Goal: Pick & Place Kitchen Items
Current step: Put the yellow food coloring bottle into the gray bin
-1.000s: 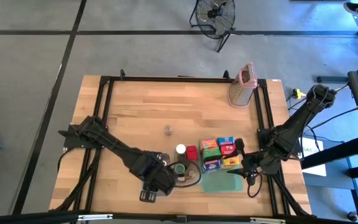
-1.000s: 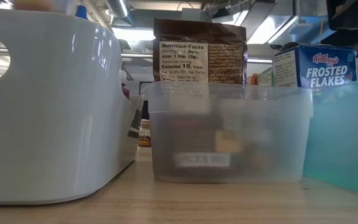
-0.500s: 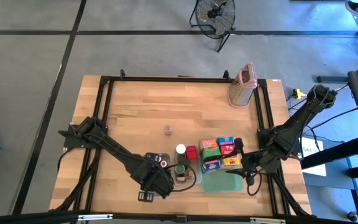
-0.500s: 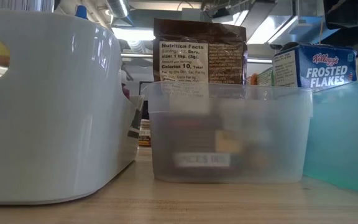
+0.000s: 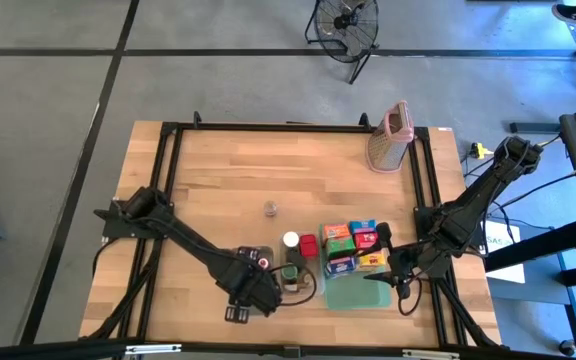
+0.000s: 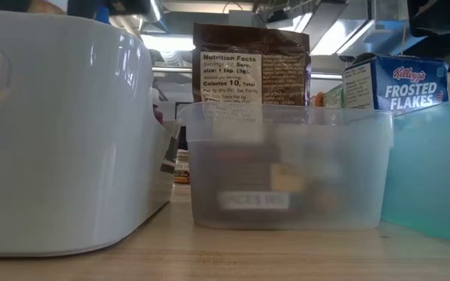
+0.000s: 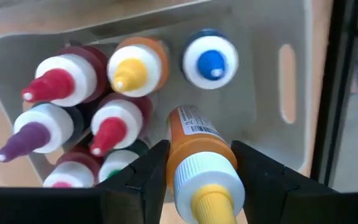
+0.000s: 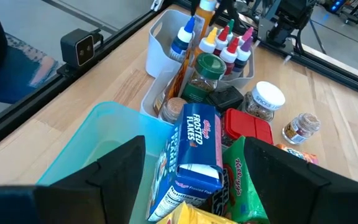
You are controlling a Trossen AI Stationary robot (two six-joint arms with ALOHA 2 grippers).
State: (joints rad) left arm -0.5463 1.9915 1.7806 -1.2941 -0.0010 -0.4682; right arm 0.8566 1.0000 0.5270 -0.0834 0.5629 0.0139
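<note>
Left gripper (image 7: 194, 168) clamps an orange bottle (image 7: 194, 149) above the crowded white tub (image 7: 260, 74) (right gripper (image 8: 191, 186) gapes, empty).

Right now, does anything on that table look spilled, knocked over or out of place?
Nothing looks spilled. One small jar stands alone mid-table, apart from the groceries clustered near the front. The left gripper holds an orange bottle above a white tub of squeeze bottles.

Overhead over the whole table (image 5: 228, 180), low camera level in front of tubs (shared by wrists).
</note>
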